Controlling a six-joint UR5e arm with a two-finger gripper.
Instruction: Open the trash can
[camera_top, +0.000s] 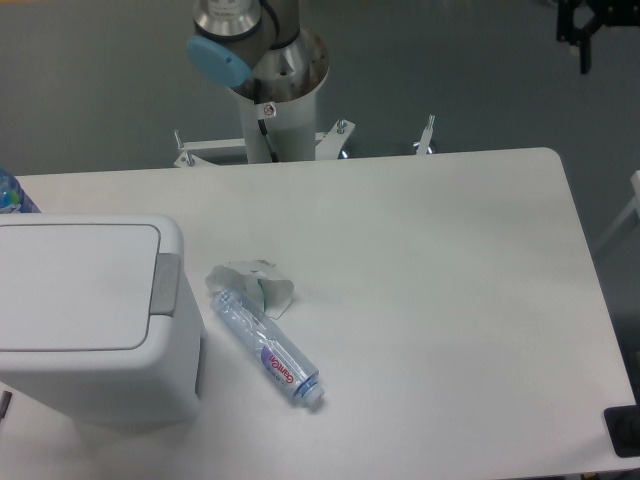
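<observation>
I see the trash can on the tabletop, lid shut, a bottle lying just beside; the jaws are partly in sight at the top right corner.

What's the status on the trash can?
Fingers partly in view, top right corner. Trash can lid shut, grey tab untouched. Bottle and crumpled paper lie beside it.

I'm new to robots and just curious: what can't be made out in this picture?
- The fingers: only partly in view at the top right corner, cut by the top edge.
- Trash can: left side cut off; its closed lid hides the inside.
- Bottle: label print too small.
</observation>
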